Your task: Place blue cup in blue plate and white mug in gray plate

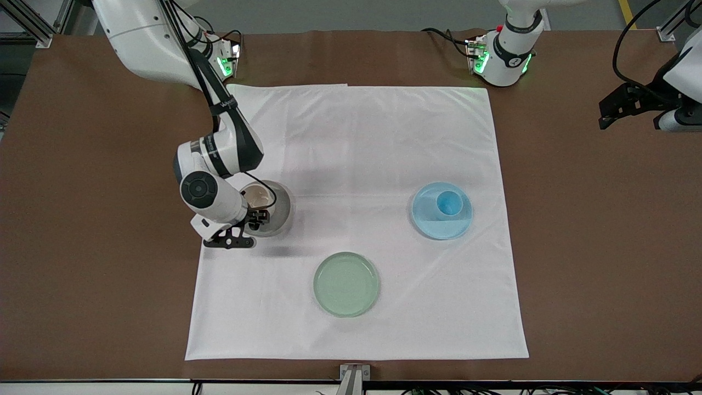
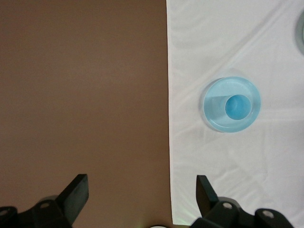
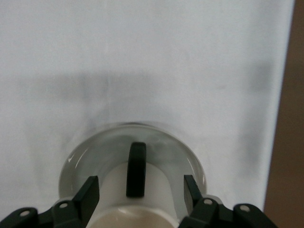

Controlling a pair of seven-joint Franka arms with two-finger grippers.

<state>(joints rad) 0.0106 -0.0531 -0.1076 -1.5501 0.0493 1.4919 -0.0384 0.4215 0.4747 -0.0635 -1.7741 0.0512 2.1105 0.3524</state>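
Note:
The white mug (image 1: pixel 256 196) with its black handle (image 3: pixel 137 168) stands upright in the gray plate (image 1: pixel 281 211) toward the right arm's end of the cloth. My right gripper (image 1: pixel 253 220) is open around the mug (image 3: pixel 142 202), with a finger on each side and small gaps to its wall. The gray plate's rim (image 3: pixel 85 154) shows around the mug. The blue cup (image 1: pixel 448 204) stands upright in the blue plate (image 1: pixel 432 226) toward the left arm's end; both show in the left wrist view, the cup (image 2: pixel 237 107) in the plate (image 2: pixel 216 118). My left gripper (image 2: pixel 141 190) is open and empty, waiting high over the brown table (image 1: pixel 610 112).
A pale green plate (image 1: pixel 346 284) lies empty on the white cloth (image 1: pixel 356 137), nearer to the front camera than the other two plates. The cloth covers the middle of the brown table (image 1: pixel 98 247).

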